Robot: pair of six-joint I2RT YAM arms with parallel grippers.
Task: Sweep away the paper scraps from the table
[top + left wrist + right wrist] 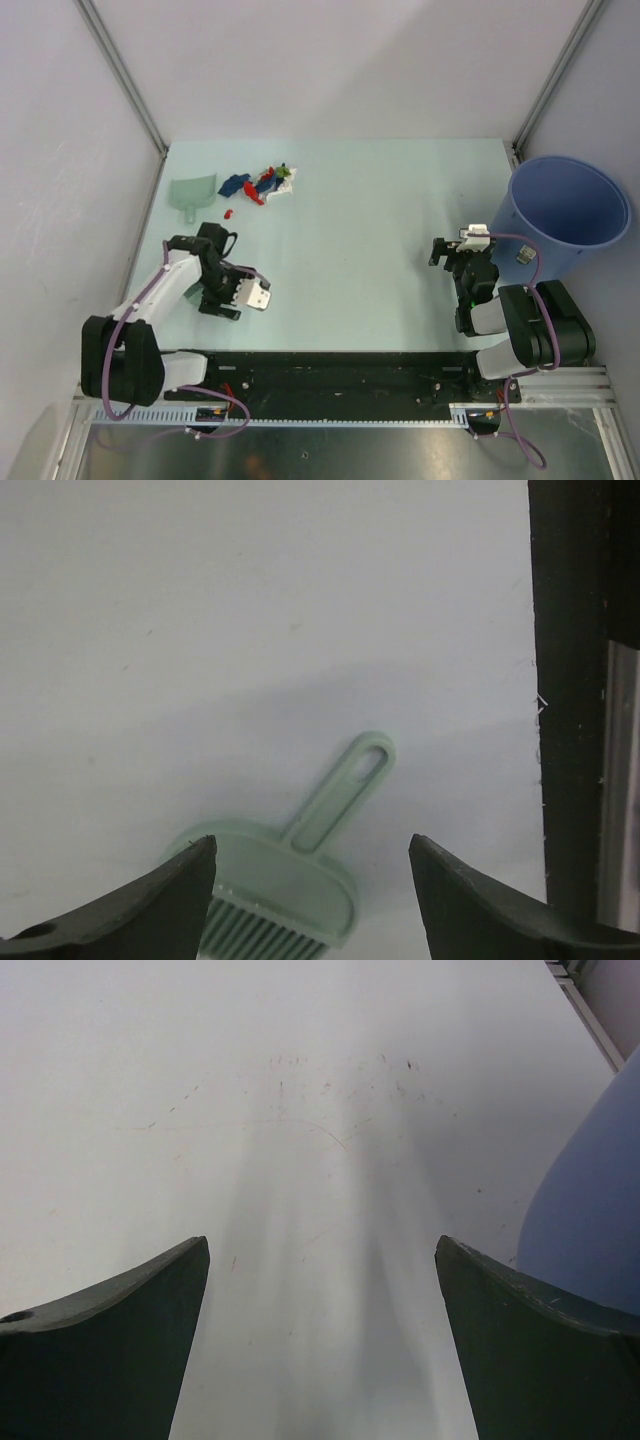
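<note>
The paper scraps [262, 183] are tiny crumpled bits in red, dark blue, green and white, bunched loosely at the far left of the counter [380, 220]. Just left of them lies a pale green plastic dustpan [190, 193], flat and scoop-shaped. The counter is a smooth, matte mint-green rectangle, faintly scuffed, enclosed by plain grey walls [320, 60] and slanted metal frame posts [120, 70]. A round blue bucket [570, 210] stands at its right edge. The left end effector [310, 845] has its dark fingers spread apart above a pale green brush [285, 875] with a slotted handle and ribbed bristles. The right end effector [322, 1250] is likewise spread wide, gripping nothing, near the bucket.
</note>
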